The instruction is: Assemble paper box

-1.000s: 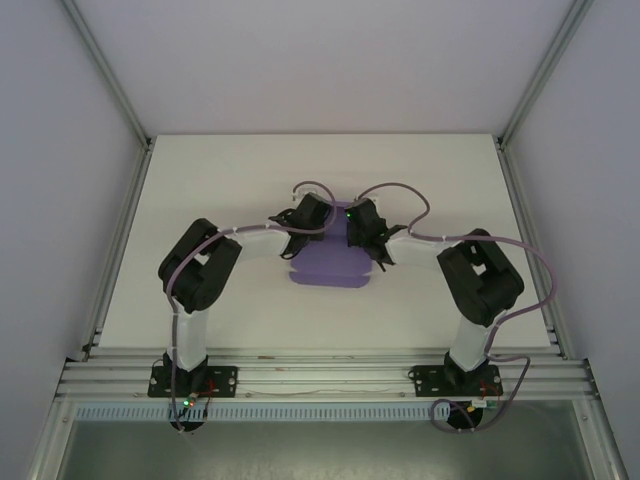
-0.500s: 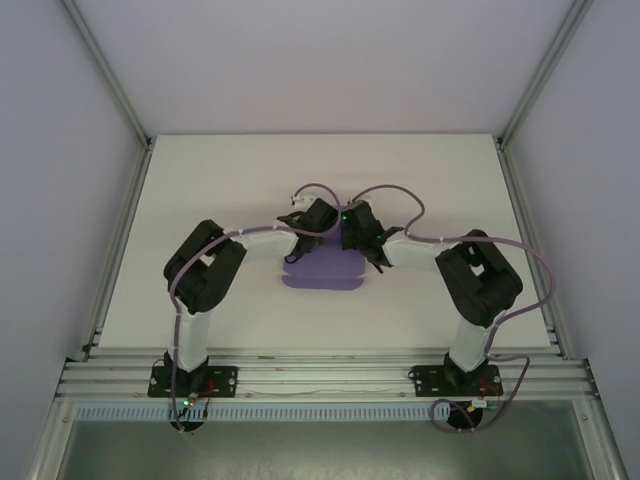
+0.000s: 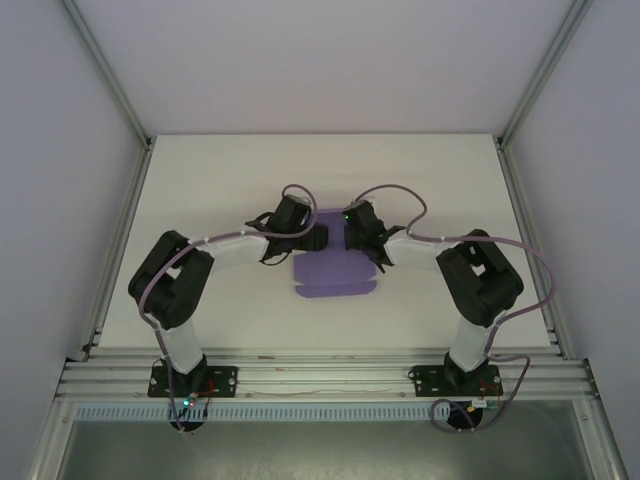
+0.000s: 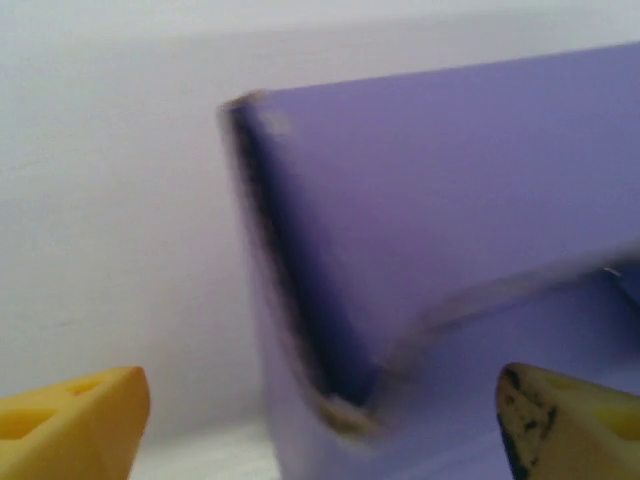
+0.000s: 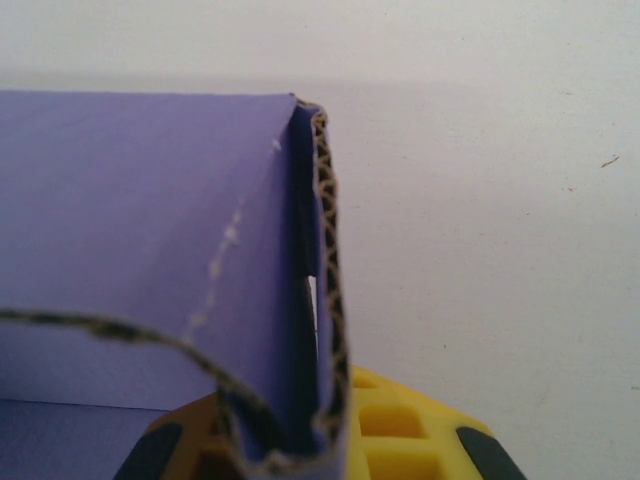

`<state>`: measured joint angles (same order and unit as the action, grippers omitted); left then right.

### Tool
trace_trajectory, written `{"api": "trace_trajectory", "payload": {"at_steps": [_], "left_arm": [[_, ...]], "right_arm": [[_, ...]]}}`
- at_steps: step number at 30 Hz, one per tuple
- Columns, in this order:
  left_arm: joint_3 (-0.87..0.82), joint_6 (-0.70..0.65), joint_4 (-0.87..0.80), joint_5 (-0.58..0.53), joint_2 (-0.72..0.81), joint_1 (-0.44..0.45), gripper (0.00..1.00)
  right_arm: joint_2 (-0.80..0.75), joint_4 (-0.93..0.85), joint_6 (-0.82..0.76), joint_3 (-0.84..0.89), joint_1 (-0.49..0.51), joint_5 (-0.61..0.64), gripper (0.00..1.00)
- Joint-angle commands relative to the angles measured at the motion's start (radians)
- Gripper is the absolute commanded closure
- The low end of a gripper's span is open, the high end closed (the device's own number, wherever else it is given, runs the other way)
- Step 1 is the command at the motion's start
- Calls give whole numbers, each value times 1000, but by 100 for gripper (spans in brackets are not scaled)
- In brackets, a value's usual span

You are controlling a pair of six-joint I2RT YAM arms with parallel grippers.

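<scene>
Left arm (image 3: 225, 245) has swung back leftward; the paper box (image 3: 335, 278) sits partly folded at the centre of the table (image 3: 200, 190). The left gripper (image 4: 320, 430) is released, jaws wide around a corner; the right gripper (image 5: 310, 445) clamps a raised wall. Wall-folding step; next probably needs a regrasp on another flap.

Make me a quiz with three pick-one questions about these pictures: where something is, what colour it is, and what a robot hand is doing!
1. Where does the paper box lie?
A) at the table's left edge
B) in the middle of the table
C) on an arm's base

2. What colour is it?
A) green
B) red
C) purple

3. How is the left gripper?
A) open
B) shut on the box
C) shut on nothing

Answers: 1 B, the top view shows it mid-table; 2 C, its card looks purple from above; 3 A, its yellow fingers stand wide apart, off the card.
</scene>
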<state>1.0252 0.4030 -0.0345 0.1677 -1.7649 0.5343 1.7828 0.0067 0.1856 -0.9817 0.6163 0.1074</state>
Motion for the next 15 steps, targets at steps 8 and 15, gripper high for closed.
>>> {"api": "trace_trajectory", "payload": {"at_steps": [8,15], "left_arm": [[-50,24,-21,16,108,-41,19],[-30,22,-32,33,34,-46,39]], "right_arm": [[-31,-47,-5,-15,-3,24,100],[-20,-50,-3,-22,-2,22,100]]}}
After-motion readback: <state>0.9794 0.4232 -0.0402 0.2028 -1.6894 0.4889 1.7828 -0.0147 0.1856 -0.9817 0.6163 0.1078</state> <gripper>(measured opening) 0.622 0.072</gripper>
